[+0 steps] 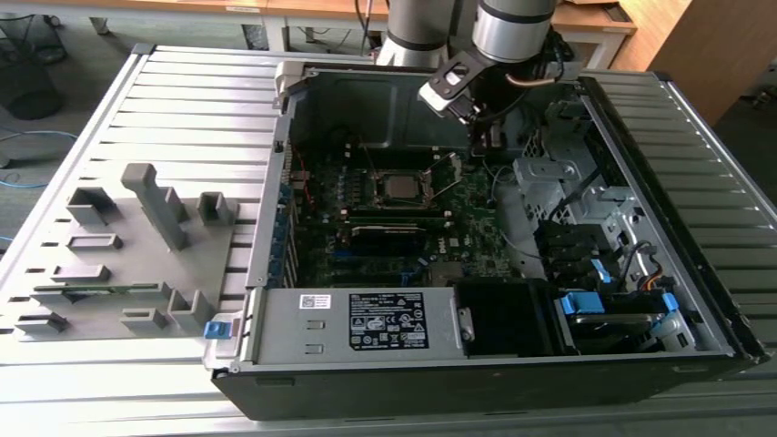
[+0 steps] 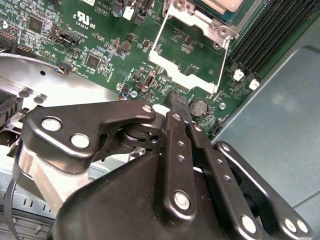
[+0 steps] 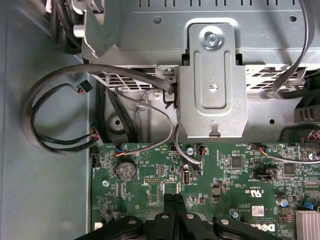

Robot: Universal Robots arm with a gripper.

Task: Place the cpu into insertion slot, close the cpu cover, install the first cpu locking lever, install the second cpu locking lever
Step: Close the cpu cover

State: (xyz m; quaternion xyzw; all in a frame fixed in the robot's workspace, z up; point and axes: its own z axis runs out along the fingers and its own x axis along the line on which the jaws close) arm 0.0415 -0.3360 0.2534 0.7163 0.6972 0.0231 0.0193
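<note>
1. already seated in the insertion slot [image 2: 200, 21], the cpu [image 1: 398, 188] is seen toward the exterior view's left of the gripper [image 1: 485, 150].
2. its fingers [image 3: 169, 207] are pressed together, empty, just beside the open cpu cover [image 2: 186, 70].

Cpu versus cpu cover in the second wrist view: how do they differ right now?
The cpu is a solid plate; the cpu cover is an open frame with green board showing through its middle. The cpu sits in the insertion slot; the cpu cover is swung open, off the cpu and to one side of the slot. Both are silver-grey metal.
</note>
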